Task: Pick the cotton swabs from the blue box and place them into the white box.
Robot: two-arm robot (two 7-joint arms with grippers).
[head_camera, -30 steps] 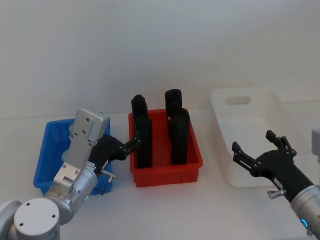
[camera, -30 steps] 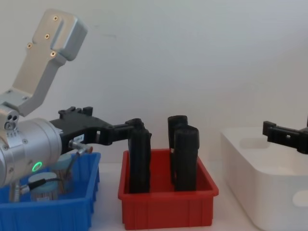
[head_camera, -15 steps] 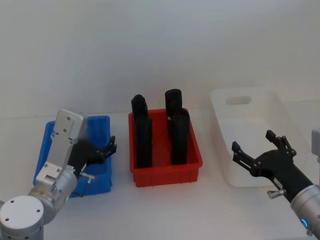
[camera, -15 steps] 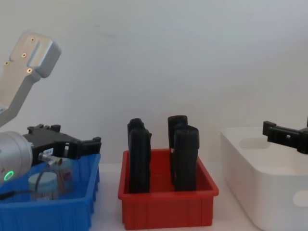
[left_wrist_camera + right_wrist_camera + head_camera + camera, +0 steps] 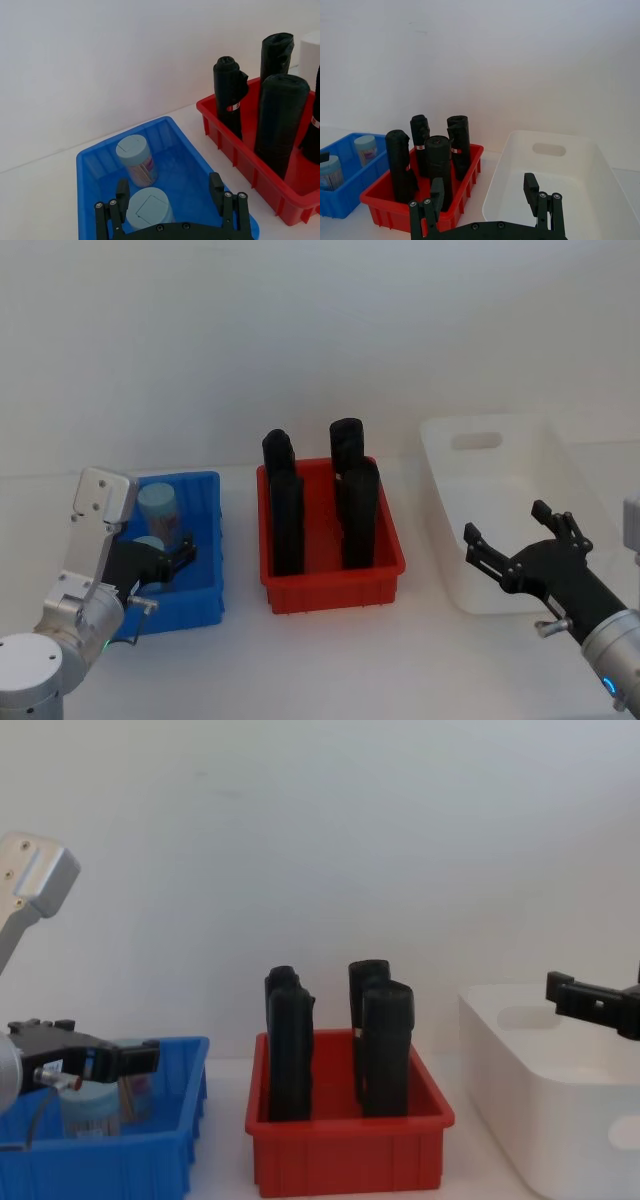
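Lower left in the head view, I see both cotton swabs (image 5: 158,508) in the blue box (image 5: 207,532), left gripper (image 5: 169,186) spread over the nearer tub. White box (image 5: 445,520) empty (nothing transferred); right gripper (image 5: 505,522) splayed beside it.

Two tubs of cotton swabs (image 5: 135,159) stand in one blue box (image 5: 186,609), four black rolls (image 5: 288,525) in one red bin (image 5: 335,591), beside one white box (image 5: 500,502). Three containers in all, one of each colour, with six items standing in two of them.
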